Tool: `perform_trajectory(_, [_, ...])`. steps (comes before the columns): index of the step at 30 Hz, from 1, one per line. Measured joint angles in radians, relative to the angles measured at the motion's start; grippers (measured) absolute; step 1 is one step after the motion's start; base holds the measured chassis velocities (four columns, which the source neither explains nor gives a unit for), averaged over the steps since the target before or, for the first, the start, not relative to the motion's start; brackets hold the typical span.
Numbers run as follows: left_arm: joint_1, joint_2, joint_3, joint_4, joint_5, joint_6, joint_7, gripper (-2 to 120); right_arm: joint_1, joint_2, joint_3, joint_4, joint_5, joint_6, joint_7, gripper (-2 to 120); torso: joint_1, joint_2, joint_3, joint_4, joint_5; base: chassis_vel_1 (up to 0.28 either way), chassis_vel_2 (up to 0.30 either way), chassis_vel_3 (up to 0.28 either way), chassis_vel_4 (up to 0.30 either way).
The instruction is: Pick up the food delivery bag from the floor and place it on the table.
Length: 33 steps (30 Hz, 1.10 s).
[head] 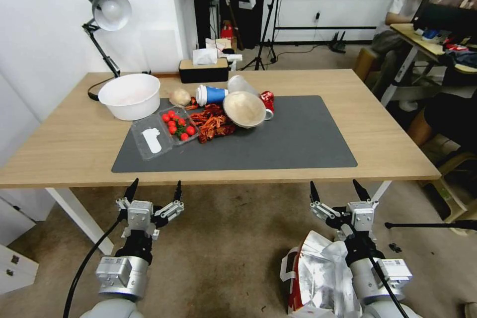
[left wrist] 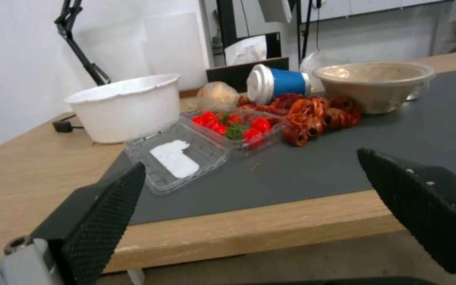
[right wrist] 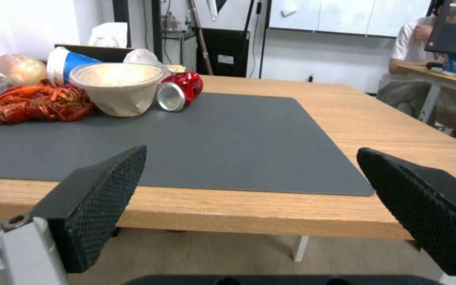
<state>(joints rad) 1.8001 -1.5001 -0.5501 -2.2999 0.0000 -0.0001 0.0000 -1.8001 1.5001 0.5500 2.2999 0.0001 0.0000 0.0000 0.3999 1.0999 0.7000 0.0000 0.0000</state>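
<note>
The food delivery bag (head: pixel 318 273), white with a red side and crumpled silver foil lining, sits open on the floor (head: pixel 223 243) at the lower right, partly hidden under my right arm. Above and just beyond it my right gripper (head: pixel 335 186) hangs open, level with the table's (head: pixel 64 144) front edge. My left gripper (head: pixel 155 186) is open too, held over bare floor before the table's left half. In the wrist views the left gripper (left wrist: pixel 251 158) and the right gripper (right wrist: pixel 253 150) face the table edge with nothing between their fingers.
On the dark grey mat (head: pixel 293 144) lie a clear box of tomatoes (head: pixel 176 126), red crayfish (head: pixel 212 121), a blue cup (head: pixel 211 94), a paper bowl (head: pixel 243 108) and a red can (head: pixel 268 99). A black rod (head: pixel 430 225) juts in at right.
</note>
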Motion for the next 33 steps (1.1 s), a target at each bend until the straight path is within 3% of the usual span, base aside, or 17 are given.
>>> perform_trajectory(12, [-0.015, 0.005, -0.002, 0.007, -0.010, -0.003, 0.001, 100, 0.030, -0.022, 0.024, 0.006, 0.037, 0.001, 0.002, 100, 0.000, 0.000, 0.000, -0.0001, 0.0007, 0.000, 0.000, 0.000, 0.000])
perform_trajectory(15, [-0.091, 0.032, -0.019, 0.040, -0.065, -0.027, 0.008, 100, 0.084, -0.054, 0.057, 0.022, 0.082, 0.005, 0.010, 100, 0.000, 0.000, 0.000, 0.0007, -0.0005, 0.000, 0.000, 0.000, 0.000])
perform_trajectory(17, [-0.191, 0.070, -0.041, 0.080, -0.138, -0.059, 0.016, 100, 0.099, -0.061, 0.062, 0.024, 0.098, 0.004, 0.015, 100, 0.000, 0.000, 0.000, -0.0009, -0.0001, 0.000, 0.000, 0.000, 0.000])
perform_trajectory(19, [-0.205, 0.077, -0.041, 0.085, -0.160, -0.063, 0.015, 100, 0.100, -0.061, 0.062, 0.025, 0.099, 0.004, 0.015, 100, 0.000, 0.000, 0.000, -0.0008, -0.0002, 0.000, 0.000, 0.000, 0.000])
perform_trajectory(22, [-0.208, 0.079, -0.039, 0.092, -0.178, -0.074, 0.014, 100, 0.100, -0.062, 0.062, 0.027, 0.099, 0.004, 0.015, 100, 0.000, 0.000, 0.000, 0.0001, 0.0000, 0.000, 0.000, 0.000, 0.000])
perform_trajectory(33, [-0.188, 0.083, -0.053, 0.100, -0.189, -0.121, 0.011, 100, 0.110, -0.061, 0.058, 0.035, 0.102, 0.004, 0.007, 100, 0.000, 0.000, 0.000, 0.0000, 0.0000, 0.000, 0.000, 0.000, 0.000])
